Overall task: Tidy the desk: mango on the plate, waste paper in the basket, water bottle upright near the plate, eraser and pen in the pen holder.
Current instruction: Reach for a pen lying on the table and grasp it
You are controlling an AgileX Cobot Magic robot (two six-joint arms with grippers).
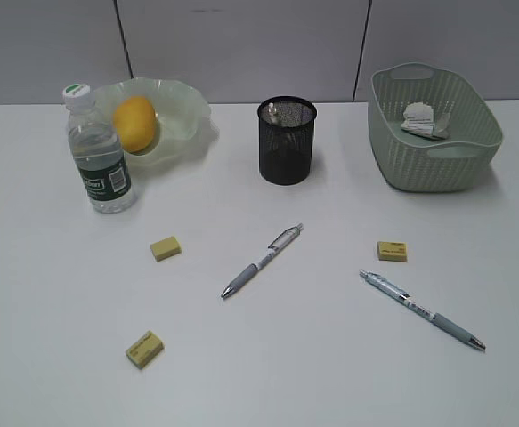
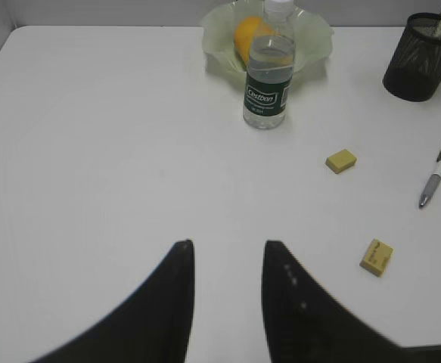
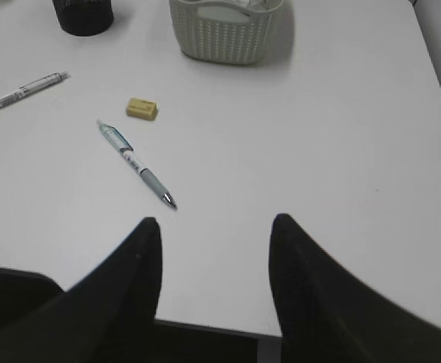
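Observation:
The mango [image 1: 135,123] lies in the wavy-rimmed plate [image 1: 181,105], and the water bottle [image 1: 103,151] stands upright just in front of it. The waste paper [image 1: 425,120] rests inside the basket [image 1: 433,156]. The black mesh pen holder [image 1: 287,140] stands at the back middle of the desk [image 1: 54,294]. Two pens [image 1: 262,261] [image 1: 422,310] and three yellow erasers [image 1: 166,248] [image 1: 144,349] [image 1: 392,251] lie loose on the desk. My left gripper [image 2: 228,246] hangs partly shut over bare desk. My right gripper [image 3: 216,219] is open near the front edge, right of a pen [image 3: 137,165].
Grey wall panels stand behind the desk. In the right wrist view the desk's front edge [image 3: 205,325] runs just under the fingers. Neither arm shows in the exterior view. Something pale pokes up inside the pen holder [image 2: 420,57].

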